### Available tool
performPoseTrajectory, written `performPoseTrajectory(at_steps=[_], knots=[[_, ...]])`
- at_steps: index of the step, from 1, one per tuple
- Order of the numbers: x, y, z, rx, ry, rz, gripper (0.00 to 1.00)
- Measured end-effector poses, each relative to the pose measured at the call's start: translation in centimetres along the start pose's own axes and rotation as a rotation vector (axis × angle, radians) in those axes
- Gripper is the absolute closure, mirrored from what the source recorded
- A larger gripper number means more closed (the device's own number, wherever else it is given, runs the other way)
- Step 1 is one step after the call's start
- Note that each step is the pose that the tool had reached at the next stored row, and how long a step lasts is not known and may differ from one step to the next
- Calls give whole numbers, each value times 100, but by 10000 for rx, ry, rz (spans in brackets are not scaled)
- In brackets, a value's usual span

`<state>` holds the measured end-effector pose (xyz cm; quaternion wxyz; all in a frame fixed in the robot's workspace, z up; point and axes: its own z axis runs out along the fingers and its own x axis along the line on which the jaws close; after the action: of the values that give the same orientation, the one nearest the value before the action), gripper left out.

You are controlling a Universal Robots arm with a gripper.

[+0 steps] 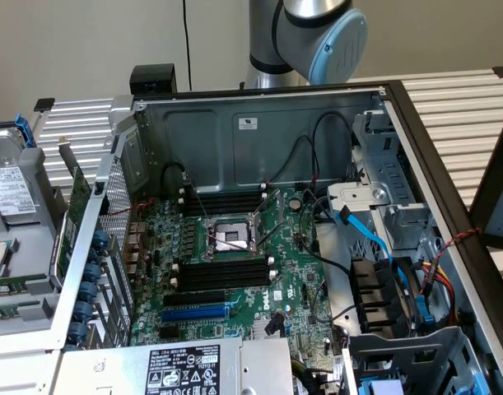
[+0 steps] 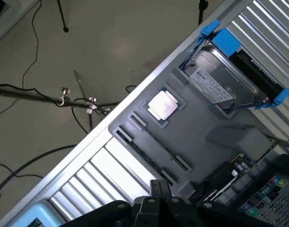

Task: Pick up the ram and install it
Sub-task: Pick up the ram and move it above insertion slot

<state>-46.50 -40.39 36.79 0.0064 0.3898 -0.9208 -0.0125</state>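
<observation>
The hand (image 2: 159,187) hangs with its fingers together, gripping nothing, above the grey tray (image 2: 201,127) on the slatted surface (image 2: 101,175). The tray holds a CPU (image 2: 162,105) and a drive (image 2: 224,80). A thin dark strip in the tray's long holder may be the ram (image 2: 146,152); I cannot tell for sure. The case (image 1: 259,132) lies open just beside the tray.

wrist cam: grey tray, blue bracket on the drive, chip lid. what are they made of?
The grey tray is probably moulded or printed plastic: matte, even grey, no glare. The blue bracket looks like plastic: saturated colour, slight sheen. The chip has a lid of bare metal, bright and silvery, with a green board edge around it.
</observation>
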Motion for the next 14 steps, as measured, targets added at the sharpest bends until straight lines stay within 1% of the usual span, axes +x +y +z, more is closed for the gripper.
performPoseTrajectory(at_steps=[9, 14], knots=[[0, 0, 0, 4, 45, -1634, 89], [0, 0, 0, 16, 63, -2551, 89]])
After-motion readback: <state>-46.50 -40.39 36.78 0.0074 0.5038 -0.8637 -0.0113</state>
